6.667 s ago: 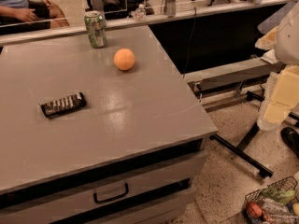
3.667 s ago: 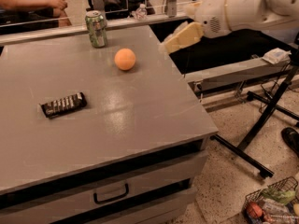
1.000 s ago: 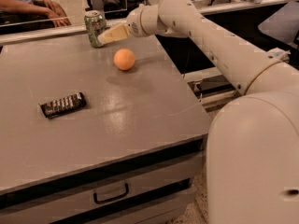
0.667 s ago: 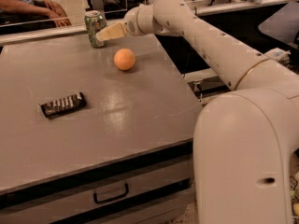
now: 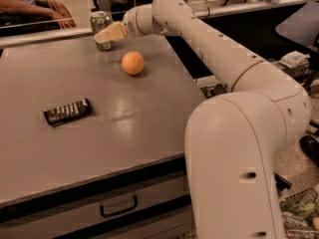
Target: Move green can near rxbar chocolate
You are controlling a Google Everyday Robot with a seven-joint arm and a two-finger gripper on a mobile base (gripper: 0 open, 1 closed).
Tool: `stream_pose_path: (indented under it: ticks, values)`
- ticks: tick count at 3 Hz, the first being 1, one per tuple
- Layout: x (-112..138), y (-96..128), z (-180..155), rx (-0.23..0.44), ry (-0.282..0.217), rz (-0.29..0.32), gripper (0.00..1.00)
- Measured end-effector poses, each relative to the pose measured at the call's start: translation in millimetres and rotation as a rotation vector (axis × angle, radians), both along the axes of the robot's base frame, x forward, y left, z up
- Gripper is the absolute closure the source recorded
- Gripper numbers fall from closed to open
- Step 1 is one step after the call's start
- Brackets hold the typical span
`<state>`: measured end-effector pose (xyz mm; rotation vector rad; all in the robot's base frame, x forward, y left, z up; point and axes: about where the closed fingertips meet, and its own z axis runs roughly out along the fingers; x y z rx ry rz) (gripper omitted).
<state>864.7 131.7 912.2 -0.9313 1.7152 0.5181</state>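
End effector [image 5: 105, 34] at far-edge green can [image 5: 99, 20]

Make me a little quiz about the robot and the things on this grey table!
1. Which thing rests nearest the small green drink can on the grey table? A) round orange ball B) blue cup C) yellow banana
2. True or false: the can touches the flat, dark-wrapped rxbar chocolate.
3. Fill in: the robot's cream gripper is right at the ____.

Key: 1 A. 2 False, they are well apart. 3 green can.
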Motion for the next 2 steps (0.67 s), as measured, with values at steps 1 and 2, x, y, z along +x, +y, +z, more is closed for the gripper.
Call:
stream_pose_path:
  ticks: [1, 2]
  values:
    - [2, 20, -5, -0.025, -0.010, 0.046, 0.00]
    - [4, 30, -7, -0.029, -0.014, 0.065, 0.00]
